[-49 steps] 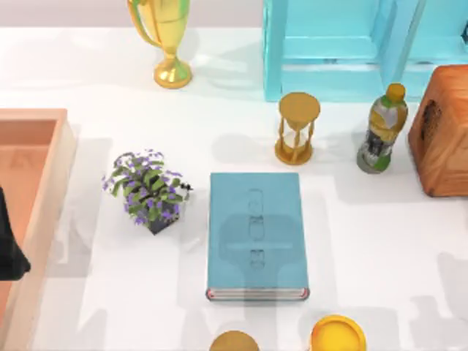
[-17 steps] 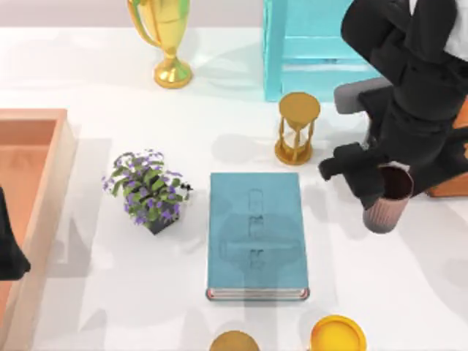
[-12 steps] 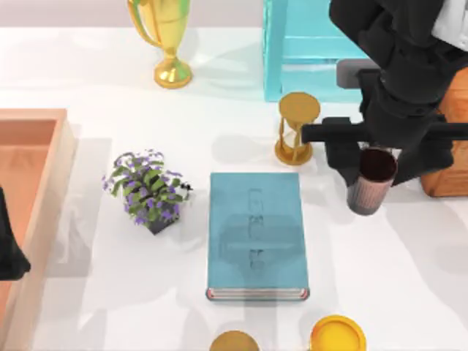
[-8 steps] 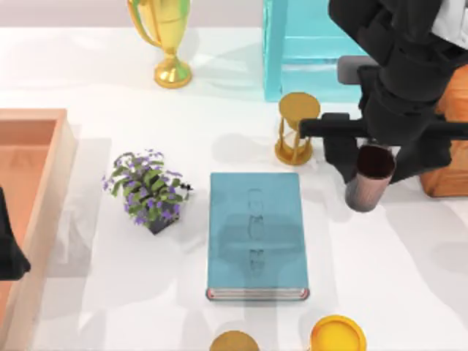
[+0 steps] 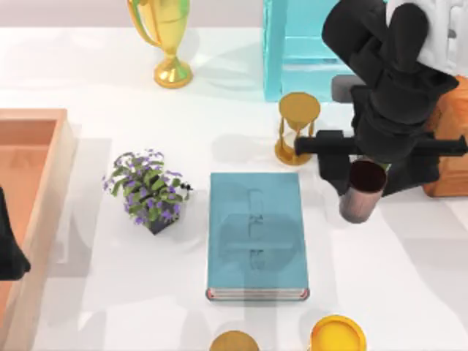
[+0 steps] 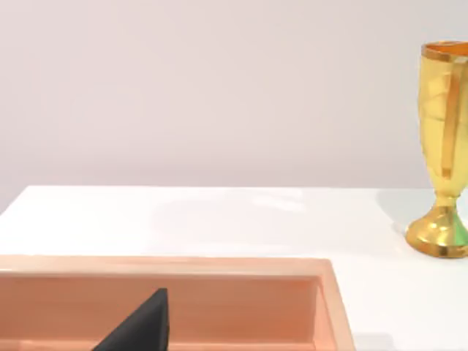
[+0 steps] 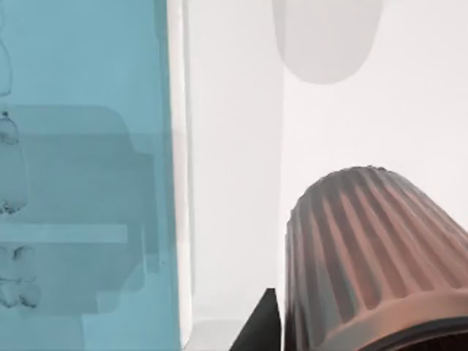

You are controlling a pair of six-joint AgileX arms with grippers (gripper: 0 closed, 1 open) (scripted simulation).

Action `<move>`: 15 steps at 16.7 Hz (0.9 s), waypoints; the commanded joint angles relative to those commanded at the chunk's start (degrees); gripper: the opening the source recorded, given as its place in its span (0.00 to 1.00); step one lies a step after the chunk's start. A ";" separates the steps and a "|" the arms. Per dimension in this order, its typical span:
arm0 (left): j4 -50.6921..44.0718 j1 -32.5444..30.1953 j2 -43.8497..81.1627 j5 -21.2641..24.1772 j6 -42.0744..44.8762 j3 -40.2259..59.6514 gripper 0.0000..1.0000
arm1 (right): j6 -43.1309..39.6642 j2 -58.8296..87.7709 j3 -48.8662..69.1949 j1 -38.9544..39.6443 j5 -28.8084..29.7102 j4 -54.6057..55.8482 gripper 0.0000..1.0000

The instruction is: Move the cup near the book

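Note:
The cup (image 5: 360, 196), a ribbed copper-pink tumbler with a dark inside, is held by my right gripper (image 5: 369, 175), which is shut on it from above. It sits just right of the book (image 5: 254, 234), level with the book's upper right corner, a narrow strip of white table between them. The book is a flat teal-blue hardcover lying in the middle of the table. In the right wrist view the cup (image 7: 365, 256) is close up, with the book (image 7: 80, 168) alongside it. My left gripper (image 5: 7, 248) is parked at the left edge over a wooden tray.
A gold hourglass (image 5: 297, 128) stands close behind the cup. Behind it is a turquoise frame (image 5: 322, 51); a wooden box (image 5: 452, 146) is at the right. A potted plant (image 5: 146, 190), a wooden tray (image 5: 33, 146), a gold trophy (image 5: 164, 36) and a yellow round object (image 5: 338, 335) surround the book.
My right arm came in from the right holding the cup and has carried it left and slightly up the view, closer to the book. The left arm has not moved.

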 joint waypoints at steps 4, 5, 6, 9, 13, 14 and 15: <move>0.00 0.00 0.00 0.00 0.00 0.00 1.00 | 0.23 1.12 -5.98 0.05 -0.12 7.20 0.00; 0.00 0.00 0.00 0.00 0.00 0.00 1.00 | 0.26 1.19 -6.25 0.05 -0.11 7.51 0.00; 0.00 0.00 0.00 0.00 0.00 0.00 1.00 | 0.26 1.19 -6.25 0.05 -0.11 7.51 0.00; 0.00 0.00 0.00 0.00 0.00 0.00 1.00 | 0.26 1.19 -6.25 0.05 -0.11 7.51 0.08; 0.00 0.00 0.00 0.00 0.00 0.00 1.00 | 0.26 1.19 -6.25 0.05 -0.11 7.51 0.38; 0.00 0.00 0.00 0.00 0.00 0.00 1.00 | 0.26 1.19 -6.25 0.05 -0.11 7.51 0.45; 0.00 0.00 0.00 0.00 0.00 0.00 1.00 | 0.26 1.19 -6.25 0.05 -0.11 7.51 0.53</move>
